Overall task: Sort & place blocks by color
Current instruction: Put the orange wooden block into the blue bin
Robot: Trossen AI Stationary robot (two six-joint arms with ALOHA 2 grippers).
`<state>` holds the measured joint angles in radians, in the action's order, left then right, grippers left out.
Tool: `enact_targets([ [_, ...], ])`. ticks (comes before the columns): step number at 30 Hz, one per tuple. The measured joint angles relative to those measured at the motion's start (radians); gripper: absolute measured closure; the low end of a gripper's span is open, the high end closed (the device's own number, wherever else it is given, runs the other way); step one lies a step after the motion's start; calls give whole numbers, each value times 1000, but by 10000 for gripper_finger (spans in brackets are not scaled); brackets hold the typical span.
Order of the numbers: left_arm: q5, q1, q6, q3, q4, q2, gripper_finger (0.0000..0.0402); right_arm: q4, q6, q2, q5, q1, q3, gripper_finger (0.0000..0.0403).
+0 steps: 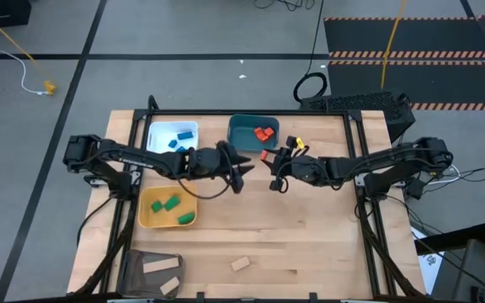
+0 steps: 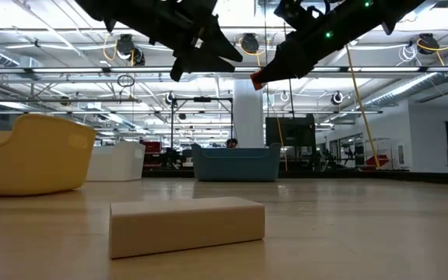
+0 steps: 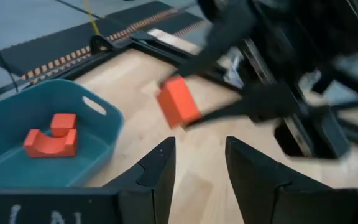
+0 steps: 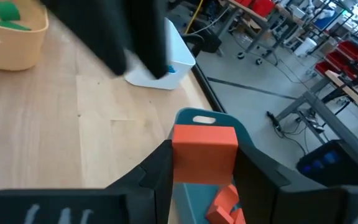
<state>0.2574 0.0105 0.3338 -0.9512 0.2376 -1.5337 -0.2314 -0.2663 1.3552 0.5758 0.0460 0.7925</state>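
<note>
Closest to your low camera lies a tan block (image 2: 187,224) on the table (image 1: 310,236). Your right gripper (image 4: 204,163) is clamped on an orange block (image 4: 204,152), hovering just at the teal tray's (image 1: 244,128) 5 o'clock edge. Your left gripper (image 3: 199,163), fingers apart and empty, faces it from 9 o'clock. Two orange blocks (image 3: 50,137) sit in that tray.

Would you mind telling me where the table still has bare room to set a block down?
Free: the right half of the table, beyond the loose tan block, and the strip between yellow tray and mesh tray. Crowded: the back left, around the white tray, teal tray and both arms.
</note>
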Motion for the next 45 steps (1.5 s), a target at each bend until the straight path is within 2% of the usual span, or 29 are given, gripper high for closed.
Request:
enact_targets([
  [3,6,19,41,0,13,0,269,0,-22,0,0,0,0,283],
  [9,5,26,33,0,67,0,322,0,-88,0,0,0,0,282],
  [12,5,26,34,0,99,0,326,-4,-131,0,0,-3,0,282],
  [18,5,41,-10,0,106,0,277,-29,-224,0,0,-35,0,282],
  [23,4,72,14,0,118,0,219,-92,-305,0,-1,-65,0,282],
  [27,5,102,43,0,137,0,192,-139,-388,2,-26,-80,1,282],
  [32,5,127,45,0,159,0,190,-173,-494,3,-158,-100,1,282],
  [36,5,127,34,0,172,0,197,-201,-531,4,-159,-128,1,282],
  [41,5,123,34,0,168,0,201,-165,-490,7,-165,-218,1,282],
  [45,5,112,35,0,142,0,202,-164,-396,25,-248,-306,-8,282],
])
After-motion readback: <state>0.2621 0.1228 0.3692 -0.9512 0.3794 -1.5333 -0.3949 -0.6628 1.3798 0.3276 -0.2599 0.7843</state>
